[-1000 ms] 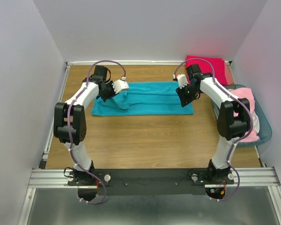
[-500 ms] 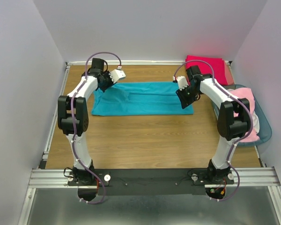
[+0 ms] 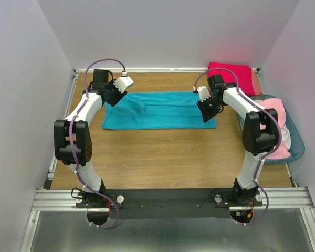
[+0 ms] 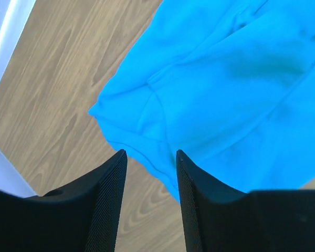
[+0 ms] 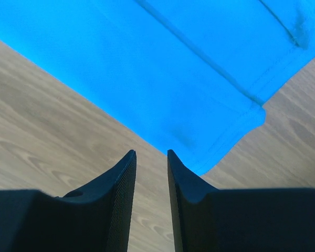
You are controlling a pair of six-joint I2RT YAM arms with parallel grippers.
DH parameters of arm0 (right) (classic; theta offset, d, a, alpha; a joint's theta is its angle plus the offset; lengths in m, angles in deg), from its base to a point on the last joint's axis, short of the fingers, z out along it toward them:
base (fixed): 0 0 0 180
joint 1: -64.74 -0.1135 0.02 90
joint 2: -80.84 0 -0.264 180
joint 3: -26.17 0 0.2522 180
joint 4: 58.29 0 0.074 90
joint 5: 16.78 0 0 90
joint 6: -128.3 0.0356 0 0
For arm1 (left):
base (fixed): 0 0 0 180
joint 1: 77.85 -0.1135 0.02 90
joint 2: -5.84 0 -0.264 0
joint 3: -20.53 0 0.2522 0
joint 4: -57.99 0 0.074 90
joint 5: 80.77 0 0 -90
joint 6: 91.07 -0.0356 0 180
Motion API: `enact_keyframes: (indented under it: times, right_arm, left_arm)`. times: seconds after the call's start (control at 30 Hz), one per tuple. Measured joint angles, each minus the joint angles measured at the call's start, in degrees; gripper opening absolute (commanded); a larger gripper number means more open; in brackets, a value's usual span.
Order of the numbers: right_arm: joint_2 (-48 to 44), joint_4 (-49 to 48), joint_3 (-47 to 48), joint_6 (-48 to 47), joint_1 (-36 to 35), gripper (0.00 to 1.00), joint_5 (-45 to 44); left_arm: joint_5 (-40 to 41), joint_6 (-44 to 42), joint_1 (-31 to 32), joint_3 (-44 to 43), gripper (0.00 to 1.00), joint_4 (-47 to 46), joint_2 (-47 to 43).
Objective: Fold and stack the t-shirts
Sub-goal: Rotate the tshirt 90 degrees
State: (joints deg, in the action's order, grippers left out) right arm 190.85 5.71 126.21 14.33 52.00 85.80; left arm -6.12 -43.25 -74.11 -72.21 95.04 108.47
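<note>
Wrists: both jaws apart, empty, at teal t-shirt (image 4: 241, 79) | overhead only: crimson t-shirt (image 3: 244, 72)

No text, label, brand, number or sign can be read in any view. The teal t-shirt (image 3: 163, 110) shows only plain cloth and seams, with no tag or print that can be made out, and the table (image 3: 163, 152) shows only wood grain.
</note>
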Motion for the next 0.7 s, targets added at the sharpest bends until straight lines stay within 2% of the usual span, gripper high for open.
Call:
enact_keyframes:
  times: [0.13,0.23,0.47,0.57,0.7]
  right_arm:
    - [4.31,-0.13,2.67,0.48,0.0,0.36,0.04]
    - [7.65,-0.63,4.15,0.63,0.0,0.36,0.0]
    - [10.21,-1.49,3.85,0.61,-0.02,0.33,-0.13]
    - [9.01,-3.54,1.66,0.63,-0.07,0.33,-0.33]
    - [5.09,-6.49,-4.52,1.38,-1.97,0.33,-0.46]
  left_arm:
    - [-3.23,4.59,0.09,3.08,0.56,-0.85,-2.86]
    - [-3.85,9.4,0.24,8.22,0.47,-1.2,-3.3]
    - [-1.6,16.37,0.39,15.65,0.34,-0.85,-2.25]
    - [0.37,17.49,0.39,16.02,0.31,-1.38,-0.17]
    - [3.15,17.51,0.28,10.67,0.29,-1.55,4.24]
